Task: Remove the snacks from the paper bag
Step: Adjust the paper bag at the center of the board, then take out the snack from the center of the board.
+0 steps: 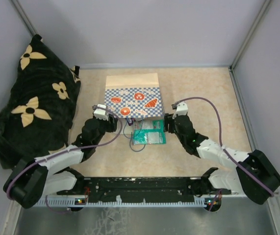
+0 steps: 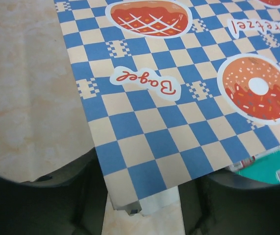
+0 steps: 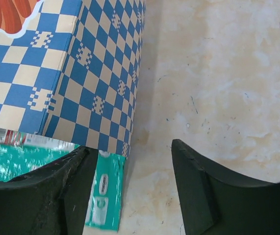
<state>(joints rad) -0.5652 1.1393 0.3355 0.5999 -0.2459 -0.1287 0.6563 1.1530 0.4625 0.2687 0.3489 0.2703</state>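
**Two claws flank the bag's mouth, snacks barely out**

Two arms reach in from the near edge, one to each near corner of the paper bag point(image 1: 132, 95). The bag lies flat on the tabletop point(image 1: 203, 88) with its mouth towards the robot. That layout suits the job: one side can pin or lift the paper while the other draws the contents out.

The left claw point(image 2: 147, 210) is spread wide. The bag's near left corner lies in the gap between its fingers, but it is not pinched. The right claw point(image 3: 135, 191) is also spread, with bare tabletop showing between its fingers and nothing held. One of its fingers sits just beside the bag's right corner.

Teal snacks point(image 1: 149, 136) poke out of the mouth between the two claws, partly under the paper's edge. How many remain inside cannot be told. A black cloth point(image 1: 32, 107) with cream flowers lies well apart at the left.

I judge the emptying hardly begun.
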